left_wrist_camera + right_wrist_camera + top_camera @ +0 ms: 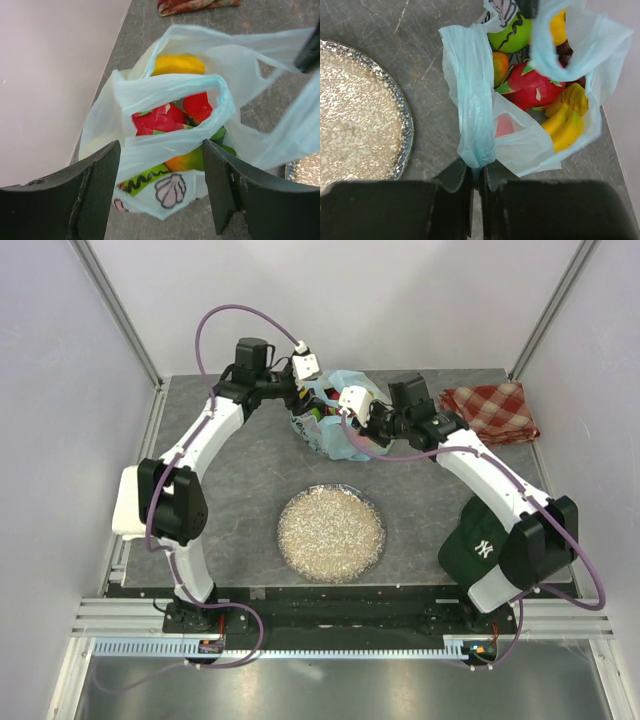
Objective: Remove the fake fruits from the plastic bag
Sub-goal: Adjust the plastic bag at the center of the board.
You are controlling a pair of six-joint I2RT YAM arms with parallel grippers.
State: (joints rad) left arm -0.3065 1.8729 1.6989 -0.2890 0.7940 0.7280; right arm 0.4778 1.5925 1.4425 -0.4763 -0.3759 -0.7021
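Pinching one thin handle (472,115) of the plastic bag (540,145), the right gripper (476,175) could slip off if it pulls; left gripper (161,165), spread about the other handle (170,87), grips nothing.

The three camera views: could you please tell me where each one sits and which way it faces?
Top external: above and behind the bases, looking down on the table; left arm and right arm show whole.
Left wrist: on the left arm, looking down at the plastic bag; its open left tool frames a handle.
Right wrist: on the right arm, looking down; its right tool pinches a handle.
Shared: both wrist views show the bag's dragon fruit.
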